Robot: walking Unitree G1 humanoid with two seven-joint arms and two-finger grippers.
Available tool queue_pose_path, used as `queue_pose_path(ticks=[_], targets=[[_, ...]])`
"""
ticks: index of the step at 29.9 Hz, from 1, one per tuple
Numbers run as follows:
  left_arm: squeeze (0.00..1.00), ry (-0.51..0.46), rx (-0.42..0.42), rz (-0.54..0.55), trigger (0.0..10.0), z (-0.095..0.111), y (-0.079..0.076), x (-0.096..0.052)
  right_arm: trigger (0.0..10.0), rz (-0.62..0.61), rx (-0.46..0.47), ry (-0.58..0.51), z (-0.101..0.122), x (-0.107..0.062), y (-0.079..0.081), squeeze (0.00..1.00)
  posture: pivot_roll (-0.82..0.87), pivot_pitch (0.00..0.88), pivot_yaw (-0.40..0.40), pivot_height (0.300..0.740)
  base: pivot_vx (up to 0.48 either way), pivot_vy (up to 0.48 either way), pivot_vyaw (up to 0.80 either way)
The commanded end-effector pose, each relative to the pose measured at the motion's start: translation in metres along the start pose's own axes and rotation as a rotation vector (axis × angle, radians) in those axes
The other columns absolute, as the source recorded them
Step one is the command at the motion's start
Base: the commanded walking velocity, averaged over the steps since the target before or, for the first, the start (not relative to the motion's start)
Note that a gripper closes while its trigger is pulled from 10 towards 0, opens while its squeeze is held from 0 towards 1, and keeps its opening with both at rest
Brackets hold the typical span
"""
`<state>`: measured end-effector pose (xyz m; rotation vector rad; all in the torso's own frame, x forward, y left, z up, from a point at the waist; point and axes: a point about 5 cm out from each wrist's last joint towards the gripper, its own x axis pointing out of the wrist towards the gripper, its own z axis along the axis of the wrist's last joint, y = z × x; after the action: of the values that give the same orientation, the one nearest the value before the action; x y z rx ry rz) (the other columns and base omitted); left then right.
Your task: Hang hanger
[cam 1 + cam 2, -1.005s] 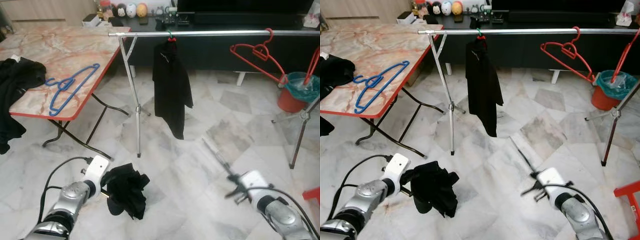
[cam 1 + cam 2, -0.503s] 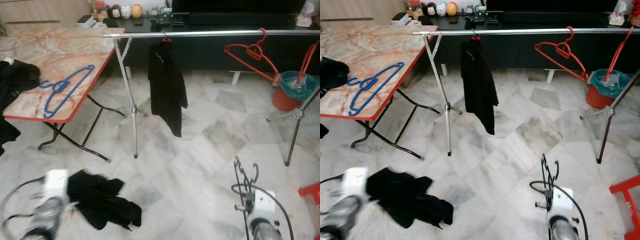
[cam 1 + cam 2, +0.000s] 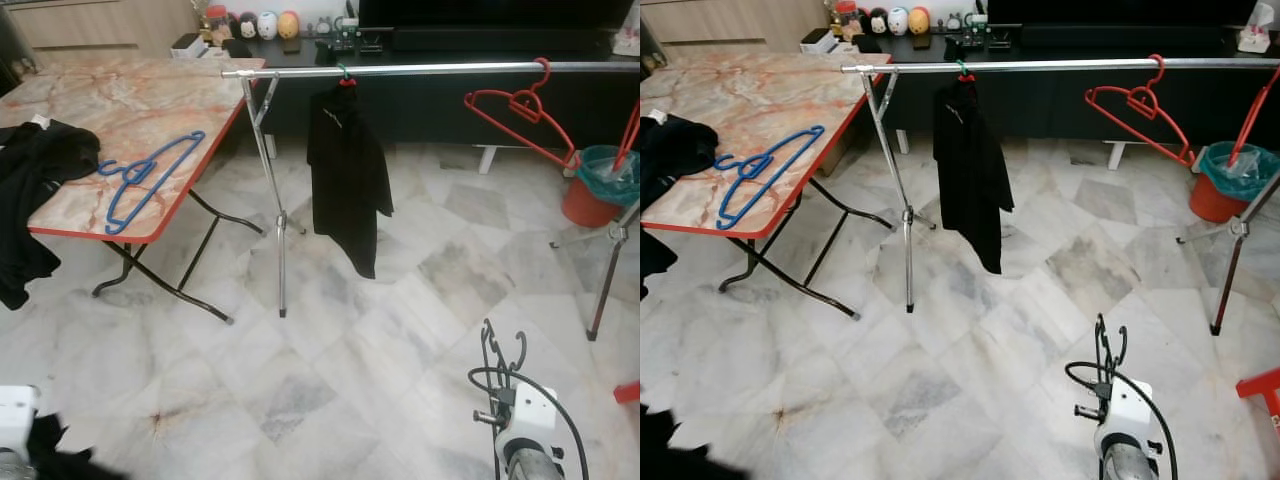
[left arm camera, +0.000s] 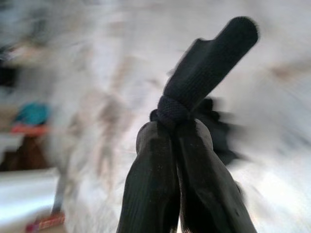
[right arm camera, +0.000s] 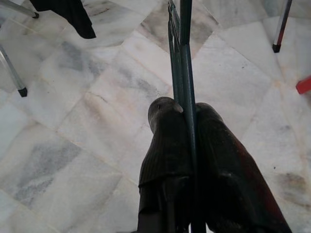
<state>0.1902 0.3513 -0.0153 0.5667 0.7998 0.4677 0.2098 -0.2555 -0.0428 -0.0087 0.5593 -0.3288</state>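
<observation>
My right gripper (image 5: pixel 186 110) is shut on a thin dark green hanger (image 5: pixel 185 58), whose wire runs between the fingers and out past the tips. In the left eye view the hanger's hook (image 3: pixel 500 352) stands upright above my right wrist, low over the floor at the right. My left gripper (image 4: pixel 174 127) is shut on a fold of a black garment (image 4: pixel 214 58); that garment (image 3: pixel 65 467) hangs at the bottom left corner. Ahead stands a silver clothes rail (image 3: pixel 430 70), well away from both grippers. On it hang a black garment (image 3: pixel 348 175) and an empty red hanger (image 3: pixel 512 104).
A marble-top folding table (image 3: pixel 120 100) at the left carries a blue hanger (image 3: pixel 150 175) and a heap of black clothes (image 3: pixel 35 170). An orange bucket (image 3: pixel 588 195) and the rail's right stand sit at the far right. Marble floor lies open between me and the rail.
My left arm has moved toward the bottom left corner, taking the black garment with it. The right gripper still holds the hanger upright. The camera has shifted slightly.
</observation>
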Motion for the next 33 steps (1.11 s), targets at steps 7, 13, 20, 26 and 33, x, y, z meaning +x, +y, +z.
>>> queue_pose_path(ticks=[7, 13, 20, 26, 33], targets=[[0.0, 0.156, -0.068, -0.117, 10.0, -0.028, -0.032, -0.012, 10.0, -0.01, 0.012, 0.015, -0.003, -0.001, 0.0, 0.0, 0.0, 0.022, 0.067, 0.74, 0.0, 0.0, 0.0], [0.0, 0.212, -0.158, -0.169, 10.0, -0.039, -0.044, -0.018, 10.0, -0.021, 0.021, 0.024, -0.004, -0.001, -0.004, 0.0, -0.01, 0.015, 0.051, 0.74, 0.0, 0.0, 0.0], [0.0, 0.25, -0.213, -0.235, 10.0, -0.052, -0.05, -0.024, 10.0, -0.017, 0.029, 0.048, -0.009, -0.002, -0.003, 0.0, -0.01, 0.001, 0.042, 0.74, 0.0, 0.0, 0.0], [0.0, 0.244, -0.219, -0.285, 10.0, -0.05, -0.058, -0.026, 10.0, -0.009, 0.034, 0.065, -0.014, -0.005, -0.002, 0.0, -0.01, 0.0, 0.036, 0.74, 0.0, 0.0, 0.0], [0.0, 0.195, -0.249, -0.411, 10.0, -0.037, -0.083, -0.031, 10.0, -0.006, 0.066, 0.06, -0.019, -0.008, -0.001, 0.0, -0.02, 0.0, 0.035, 0.74, 0.0, 0.0, 0.0]])
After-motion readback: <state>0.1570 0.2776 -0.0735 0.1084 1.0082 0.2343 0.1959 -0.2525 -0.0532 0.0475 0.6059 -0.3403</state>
